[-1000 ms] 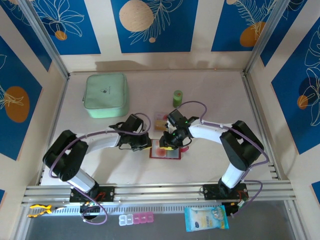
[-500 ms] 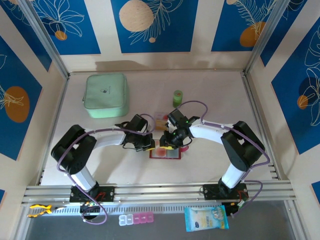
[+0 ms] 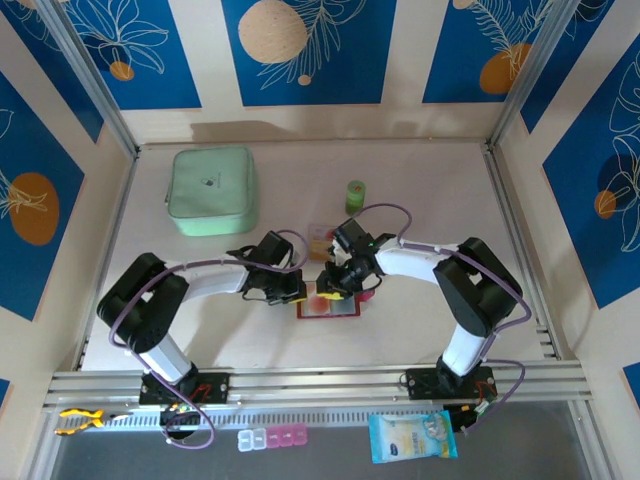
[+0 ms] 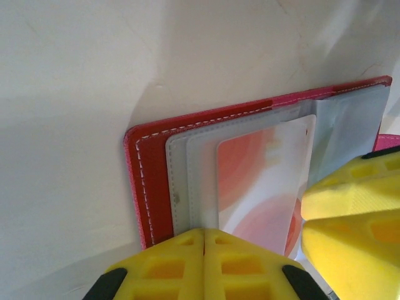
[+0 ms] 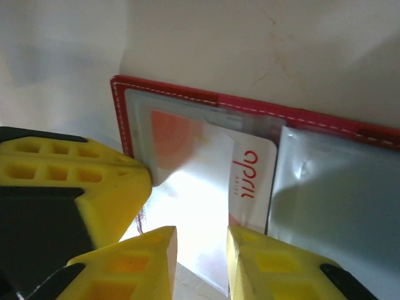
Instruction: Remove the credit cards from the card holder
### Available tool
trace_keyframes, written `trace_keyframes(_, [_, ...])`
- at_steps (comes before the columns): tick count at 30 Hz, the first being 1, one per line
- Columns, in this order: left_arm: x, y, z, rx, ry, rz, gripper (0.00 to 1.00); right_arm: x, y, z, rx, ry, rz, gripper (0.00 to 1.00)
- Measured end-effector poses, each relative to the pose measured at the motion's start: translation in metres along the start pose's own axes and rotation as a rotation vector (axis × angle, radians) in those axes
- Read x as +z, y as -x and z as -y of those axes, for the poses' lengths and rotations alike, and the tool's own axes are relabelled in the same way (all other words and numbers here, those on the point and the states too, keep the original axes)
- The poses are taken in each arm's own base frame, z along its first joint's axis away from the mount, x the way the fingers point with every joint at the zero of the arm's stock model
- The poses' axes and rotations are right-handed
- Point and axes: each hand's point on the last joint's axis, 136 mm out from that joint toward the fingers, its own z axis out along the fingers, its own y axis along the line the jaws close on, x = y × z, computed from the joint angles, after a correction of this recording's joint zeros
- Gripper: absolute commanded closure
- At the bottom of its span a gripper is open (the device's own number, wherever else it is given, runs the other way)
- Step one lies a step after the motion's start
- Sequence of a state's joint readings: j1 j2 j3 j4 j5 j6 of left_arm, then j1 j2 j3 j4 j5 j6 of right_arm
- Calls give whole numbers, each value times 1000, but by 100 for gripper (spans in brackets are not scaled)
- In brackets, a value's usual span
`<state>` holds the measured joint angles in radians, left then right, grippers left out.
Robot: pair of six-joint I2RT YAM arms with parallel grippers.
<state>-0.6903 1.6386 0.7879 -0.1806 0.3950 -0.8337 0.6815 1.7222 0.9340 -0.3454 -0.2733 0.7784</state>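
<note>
— The credit cards? One (image 4: 262, 187) sits in a clear pocket of the red card holder (image 4: 140, 187), which lies open and flat in the middle of the desk (image 3: 420, 200).
— How will it handle?
— Thin, stiff, light and slick, I'd guess, and the soft sleeve may cling to it. I'd pinch the end that looks clear of the pocket and slide it out flat.
— And the fingers?
— The left fingers (image 4: 175, 262) are pressed together at the holder's edge, seemingly pinning it. The right fingers (image 5: 262, 262) stand slightly apart with the card's edge in the gap. They don't look clamped.
— The holder's light, so it could drag along.
</note>
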Motion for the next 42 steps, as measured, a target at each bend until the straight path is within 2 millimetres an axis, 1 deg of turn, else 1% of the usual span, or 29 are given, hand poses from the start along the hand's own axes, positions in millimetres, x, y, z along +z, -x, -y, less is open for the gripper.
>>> trace_keyframes(8, [0, 0, -2, 4, 8, 1, 94, 5, -3, 8, -1, -41, -8, 72])
trace_keyframes(15, [0, 0, -1, 4, 8, 1, 94, 4, -2, 9, -23, -70, 4, 72])
trace_keyframes(21, [-2, -1, -3, 2, 17, 4, 93, -2, -2, 7, -28, -73, 19, 72])
trace_keyframes(29, [-6, 0, -2, 4, 27, 6, 93, -16, -2, -1, -44, -50, 59, 72])
trace_keyframes(33, [-7, 1, 5, 15, 17, 10, 94, -16, -5, 4, -20, -32, 54, 72])
trace_keyframes(37, [-5, -3, 8, 29, 17, 0, 94, -14, -6, 10, 8, -20, 49, 72])
trace_keyframes(42, [-5, -5, 9, 31, 16, -4, 95, -14, -5, 8, 11, -1, 51, 72])
